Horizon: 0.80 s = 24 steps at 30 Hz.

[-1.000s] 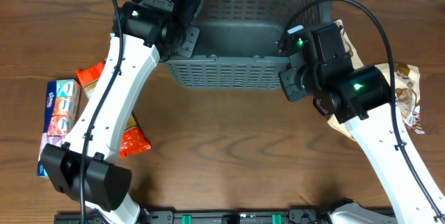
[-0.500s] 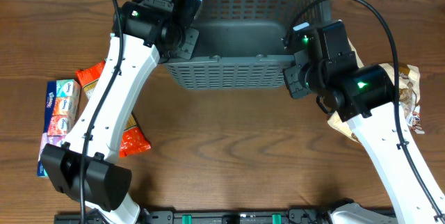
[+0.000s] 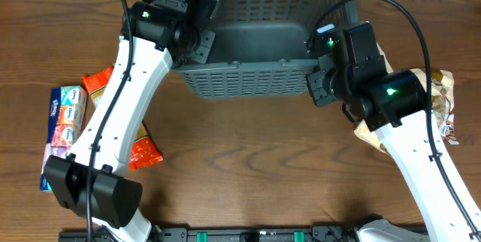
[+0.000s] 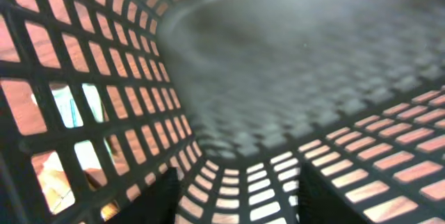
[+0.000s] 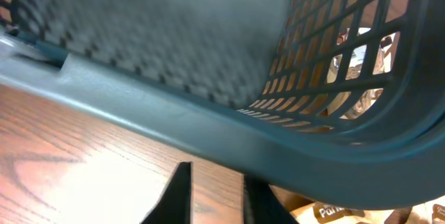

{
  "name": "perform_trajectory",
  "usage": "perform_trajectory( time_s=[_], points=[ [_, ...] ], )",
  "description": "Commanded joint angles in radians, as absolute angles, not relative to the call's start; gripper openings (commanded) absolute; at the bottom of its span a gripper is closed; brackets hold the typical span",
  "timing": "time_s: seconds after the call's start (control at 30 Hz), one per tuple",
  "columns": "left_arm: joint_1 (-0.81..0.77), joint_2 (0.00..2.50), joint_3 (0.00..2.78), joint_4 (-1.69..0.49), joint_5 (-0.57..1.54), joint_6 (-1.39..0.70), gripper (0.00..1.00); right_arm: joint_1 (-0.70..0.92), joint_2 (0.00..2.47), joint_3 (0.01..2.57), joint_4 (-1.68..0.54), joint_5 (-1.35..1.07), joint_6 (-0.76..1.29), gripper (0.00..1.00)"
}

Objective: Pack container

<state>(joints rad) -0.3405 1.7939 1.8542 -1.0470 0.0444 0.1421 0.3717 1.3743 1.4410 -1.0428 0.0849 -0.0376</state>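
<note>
Two arms at container [image 3: 240, 80], 12 o'clock on tabletop [image 3: 248, 159]: left jaws open inside it, right jaws slightly parted at its rim, holding nothing. Placement looks done; next, fetch packs [image 3: 143, 152] at 9 o'clock.

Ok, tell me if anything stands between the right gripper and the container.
Nothing visible does. In the right wrist view the right gripper faces the container rim directly, jaws slightly apart just below it.

Overhead view sharp and evenly lit; wrist views show the container [image 4: 278, 78] blurred.
</note>
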Motion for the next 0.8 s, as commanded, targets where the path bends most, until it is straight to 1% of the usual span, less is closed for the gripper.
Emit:
perform_trajectory(
  time_s=[0.0,0.07,0.1,0.13,0.17,0.4,0.43,0.5,0.57,0.7,0.77],
  points=[
    [-0.340,1.795,1.852,-1.025,0.036,0.146,0.58,0.381,1.378,1.457,-1.041,0.097,-0.050,0.25],
    [-0.340,1.795,1.852,-1.003,0.036,0.146,0.59,0.397,1.374,1.457,-1.041,0.096,-0.049,0.28],
    [-0.340,1.795,1.852,-0.993,0.036,0.146,0.59,0.404,1.370,1.457,-1.040,0.093,-0.049,0.32],
    [-0.340,1.795,1.852,-0.984,0.036,0.146,0.62,0.409,1.365,1.457,-1.040,0.088,-0.050,0.36],
    [-0.340,1.795,1.852,-0.973,0.036,0.146,0.63,0.414,1.361,1.457,-1.040,0.080,-0.050,0.37],
    [-0.340,1.795,1.852,-0.896,0.036,0.146,0.64,0.421,1.326,1.457,-1.041,0.010,-0.049,0.39],
    [-0.340,1.793,1.852,-0.886,0.036,0.146,0.64,0.421,1.319,1.457,-1.040,0.006,-0.048,0.41],
    [-0.340,1.787,1.852,-0.868,0.036,0.146,0.64,0.421,1.307,1.457,-1.038,0.007,-0.046,0.47],
    [-0.340,1.773,1.852,-0.842,0.036,0.146,0.70,0.420,1.284,1.457,-1.028,0.011,-0.047,0.54],
    [-0.340,1.724,1.852,-0.805,0.026,0.146,0.75,0.419,1.227,1.459,-0.977,0.076,-0.047,0.66],
    [-0.340,1.688,1.852,-0.794,-0.019,0.146,0.77,0.418,1.188,1.459,-0.936,0.125,-0.047,0.76]
  ],
)
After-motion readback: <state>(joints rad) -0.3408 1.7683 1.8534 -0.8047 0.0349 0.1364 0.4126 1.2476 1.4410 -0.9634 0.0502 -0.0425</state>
